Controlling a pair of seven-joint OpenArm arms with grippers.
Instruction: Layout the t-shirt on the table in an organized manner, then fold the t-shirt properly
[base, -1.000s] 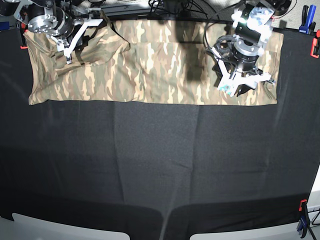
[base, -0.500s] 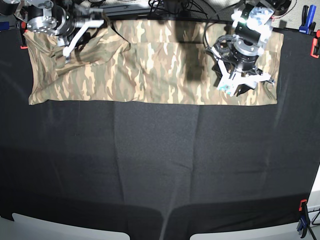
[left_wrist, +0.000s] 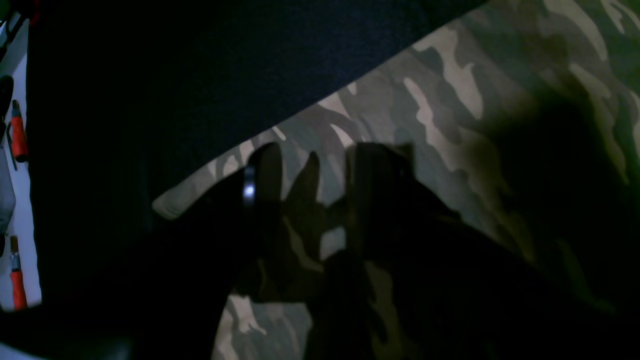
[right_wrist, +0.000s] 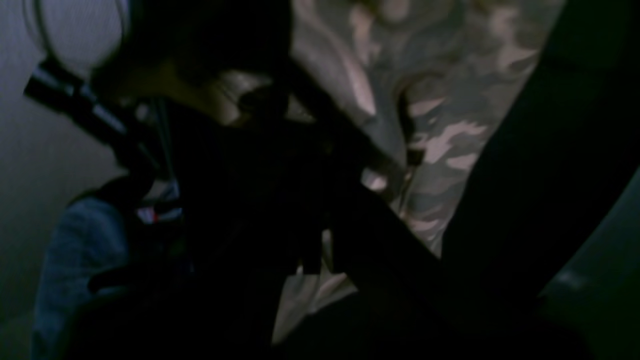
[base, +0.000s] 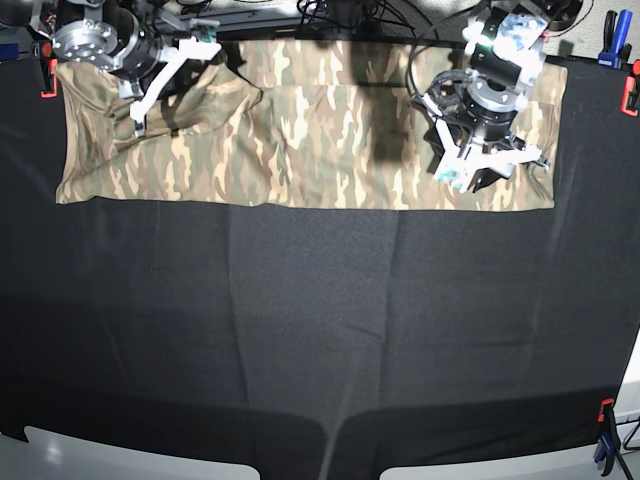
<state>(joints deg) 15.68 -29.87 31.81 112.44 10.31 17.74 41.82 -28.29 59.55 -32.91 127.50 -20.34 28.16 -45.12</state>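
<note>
The camouflage t-shirt (base: 320, 140) lies as a long flat band along the far edge of the black table (base: 320, 330). My right gripper (base: 135, 118) is at the shirt's left end, shut on a pinch of t-shirt fabric that puckers toward its tips. The right wrist view is dark and shows creased t-shirt (right_wrist: 450, 135) beside the fingers. My left gripper (base: 490, 172) hovers open over the shirt's right end. In the left wrist view its two dark fingers (left_wrist: 260, 170) stand apart over the t-shirt (left_wrist: 450, 100), near the hem corner, with nothing between them.
Red clamps (base: 45, 80) (base: 630, 95) and a blue clamp (base: 610, 45) grip the table's far corners. Another clamp (base: 605, 435) sits at the near right. Cables (base: 340, 15) hang behind the shirt. Red-handled tools (left_wrist: 17, 137) lie past the table edge.
My right gripper has shut on the shirt's left part and shifted right, drawing the fabric's upper left edge with it. The left arm has not moved.
</note>
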